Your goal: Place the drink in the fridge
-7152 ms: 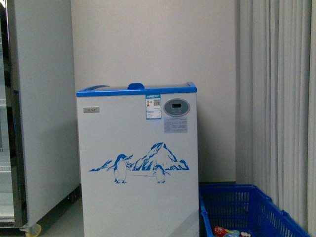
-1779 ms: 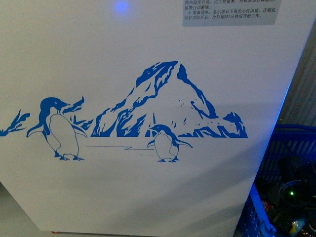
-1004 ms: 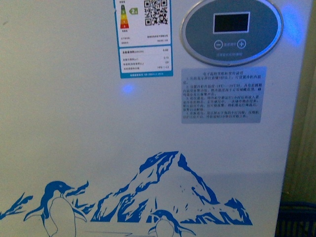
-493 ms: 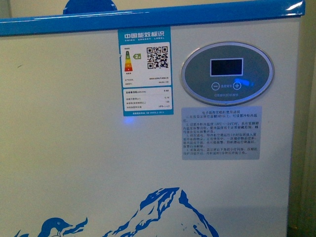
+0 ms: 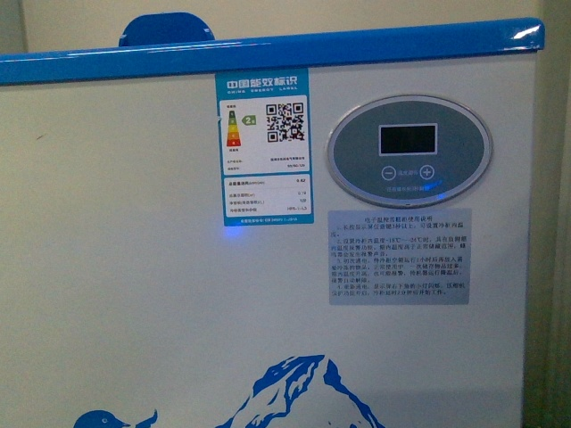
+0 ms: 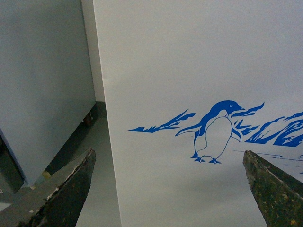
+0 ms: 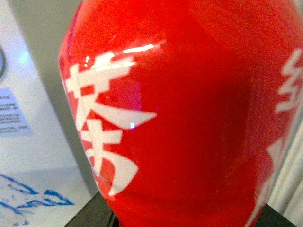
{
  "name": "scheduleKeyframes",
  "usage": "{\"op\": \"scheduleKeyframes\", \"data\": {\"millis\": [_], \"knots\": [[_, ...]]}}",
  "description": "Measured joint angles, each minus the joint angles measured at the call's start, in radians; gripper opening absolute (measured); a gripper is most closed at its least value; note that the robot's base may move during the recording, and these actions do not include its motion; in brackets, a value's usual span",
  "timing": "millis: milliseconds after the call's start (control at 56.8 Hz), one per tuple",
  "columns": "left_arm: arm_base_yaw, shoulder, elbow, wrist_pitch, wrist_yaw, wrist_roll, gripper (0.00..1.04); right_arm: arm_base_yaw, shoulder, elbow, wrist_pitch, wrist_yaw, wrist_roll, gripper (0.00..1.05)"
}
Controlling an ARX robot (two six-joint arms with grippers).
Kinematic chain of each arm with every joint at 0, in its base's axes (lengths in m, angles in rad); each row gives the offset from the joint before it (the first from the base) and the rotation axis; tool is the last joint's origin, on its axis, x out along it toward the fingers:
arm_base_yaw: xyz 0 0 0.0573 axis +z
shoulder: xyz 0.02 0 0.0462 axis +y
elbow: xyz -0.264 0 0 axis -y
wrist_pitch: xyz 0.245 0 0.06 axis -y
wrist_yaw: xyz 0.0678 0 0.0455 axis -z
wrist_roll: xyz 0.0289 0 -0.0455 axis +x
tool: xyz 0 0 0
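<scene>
The fridge (image 5: 161, 303) fills the front view: white front, blue top rim (image 5: 268, 61), oval grey control panel (image 5: 409, 152), energy label (image 5: 265, 147) and the top of the blue mountain graphic. Its lid and inside are out of view. My right gripper (image 7: 184, 220) is shut on a red drink bottle (image 7: 189, 109) with white characters, which fills the right wrist view; the fridge's white side (image 7: 28, 146) shows beside it. My left gripper (image 6: 173, 189) is open and empty, its dark fingers (image 6: 61, 194) spread before the fridge's penguin graphic (image 6: 215, 132).
A blue handle (image 5: 167, 28) sticks up behind the rim. A tall grey cabinet (image 6: 42, 80) stands beside the fridge, with a strip of floor (image 6: 94, 165) between them. A pale wall (image 5: 357, 13) is behind.
The front view has risen up the fridge's face, from the penguin graphic to the control panel and blue rim, which now sits lower in the frame than half a second ago.
</scene>
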Motion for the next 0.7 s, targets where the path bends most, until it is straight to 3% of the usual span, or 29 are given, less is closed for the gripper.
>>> {"op": "scheduleKeyframes", "data": {"millis": [705], "knots": [[0.000,0.000,0.000,0.000,0.000,0.000,0.96,-0.010,-0.023,-0.015,-0.005,0.010,-0.010,0.36]]}}
